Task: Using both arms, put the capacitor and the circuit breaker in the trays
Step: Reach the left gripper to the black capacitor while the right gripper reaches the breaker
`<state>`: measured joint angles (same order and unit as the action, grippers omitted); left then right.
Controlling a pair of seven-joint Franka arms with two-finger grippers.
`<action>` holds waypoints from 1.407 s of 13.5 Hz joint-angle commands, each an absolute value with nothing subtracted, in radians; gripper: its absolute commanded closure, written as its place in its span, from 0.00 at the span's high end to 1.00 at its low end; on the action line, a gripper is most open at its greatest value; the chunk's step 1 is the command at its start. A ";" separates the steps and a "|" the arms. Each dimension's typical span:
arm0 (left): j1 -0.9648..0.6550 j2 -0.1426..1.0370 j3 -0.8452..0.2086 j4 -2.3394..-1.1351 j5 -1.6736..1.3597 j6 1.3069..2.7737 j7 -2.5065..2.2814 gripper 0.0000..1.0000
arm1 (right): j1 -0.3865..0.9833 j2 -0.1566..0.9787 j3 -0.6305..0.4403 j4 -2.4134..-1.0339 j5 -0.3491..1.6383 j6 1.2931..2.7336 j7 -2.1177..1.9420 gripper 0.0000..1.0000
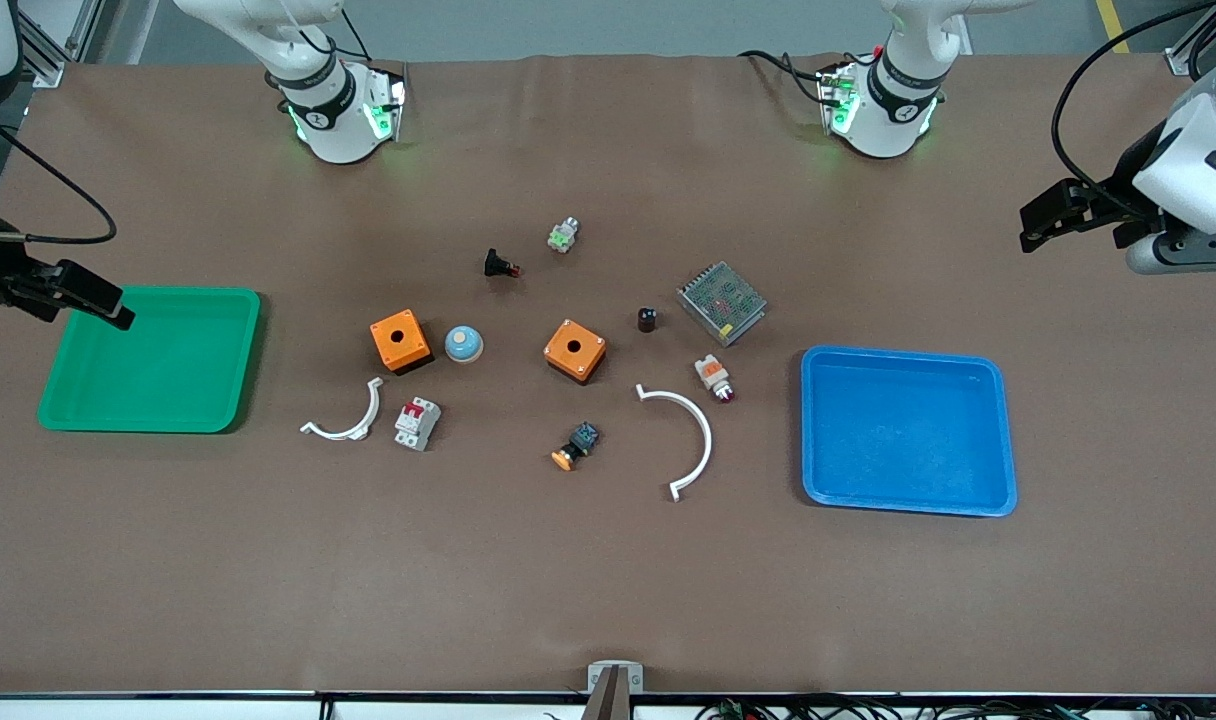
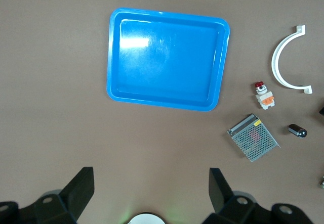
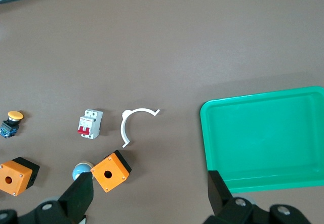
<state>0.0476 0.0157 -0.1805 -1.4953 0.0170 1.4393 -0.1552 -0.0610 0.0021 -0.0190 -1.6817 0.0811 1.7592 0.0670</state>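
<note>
Spreading under everything is the brown table (image 1: 608, 580), with the blue tray (image 1: 908, 432) toward the left arm's end and the green tray (image 1: 148, 358) toward the right arm's end, both bare. The left gripper (image 2: 147, 196) hangs high over bare table at its own end, fingers spread wide with nothing between them; the right gripper (image 3: 147, 196) hangs over the green tray's edge, likewise released and unloaded. Neither task part has been touched.

Next down in size come the metal-mesh power supply (image 1: 722, 302), two white curved clips, and two orange boxes. The circuit breaker (image 1: 417, 423), white-grey with red levers, lies just beside the smaller clip (image 1: 346, 418), nearer the front camera than one orange box (image 1: 400, 340). The capacitor (image 1: 647, 319), tiny and black, sits between the other orange box (image 1: 575, 350) and the power supply.

Risks, as a judgement: the capacitor could roll or squirt from closing fingers, or be confused with the black push-button (image 1: 500, 265). A descent on the breaker could snag the neighbouring clip, and its lamp lookalike (image 1: 713, 377) could mislead the left arm.
</note>
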 commanded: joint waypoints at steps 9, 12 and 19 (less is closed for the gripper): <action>-0.125 0.187 -0.204 -1.502 0.035 1.494 -0.263 1.00 | -0.080 0.005 0.000 -1.672 0.074 1.759 0.066 1.00; -0.244 0.277 -0.215 -1.564 0.029 1.635 -0.574 1.00 | -0.080 0.014 0.000 -1.667 0.071 1.759 0.066 1.00; -0.512 0.400 -0.218 -1.864 0.025 2.201 -1.065 0.95 | -0.089 0.193 0.000 -1.666 0.080 1.867 -0.038 1.00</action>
